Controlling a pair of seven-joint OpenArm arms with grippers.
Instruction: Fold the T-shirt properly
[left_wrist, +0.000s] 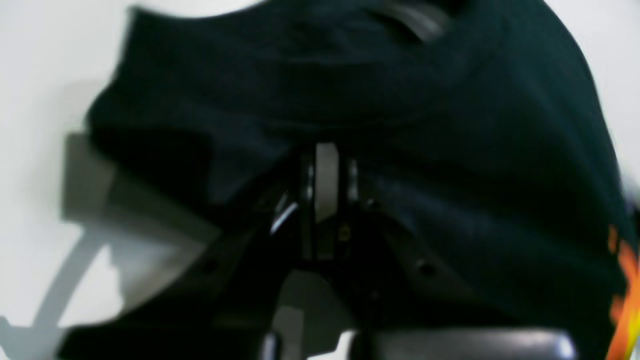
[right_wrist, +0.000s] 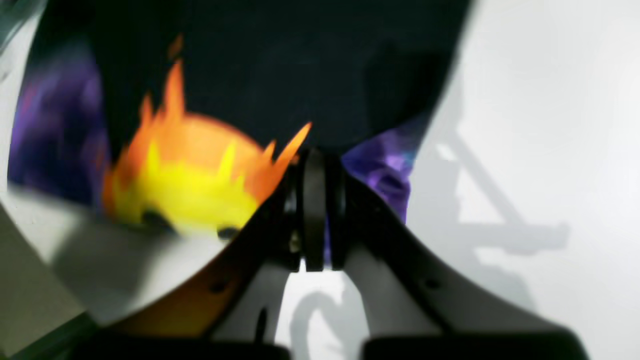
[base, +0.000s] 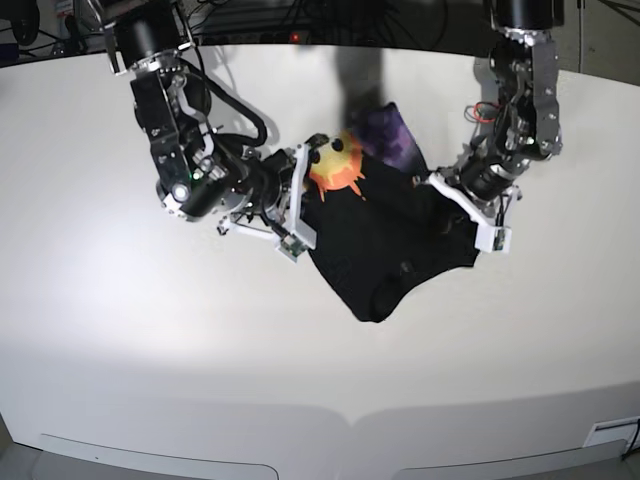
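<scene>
The black T-shirt (base: 385, 250) hangs bunched between my two grippers above the white table (base: 150, 340). Its orange-yellow sun print (base: 338, 170) on purple faces up at the back. My right gripper (base: 300, 200), on the left of the base view, is shut on the shirt's edge beside the print. In the right wrist view the right gripper (right_wrist: 315, 160) pinches cloth between the sun (right_wrist: 190, 175) and a purple patch (right_wrist: 385, 165). My left gripper (base: 447, 195) is shut on the shirt's other side. In the left wrist view the left gripper (left_wrist: 326, 150) bites plain black cloth (left_wrist: 425, 110).
The table's curved front edge (base: 350, 420) runs along the bottom of the base view. Dark cables (base: 300, 15) lie behind the back edge. Red wires (base: 482, 110) hang on the arm at the right. A small white tag (base: 610, 435) sits at the front right corner.
</scene>
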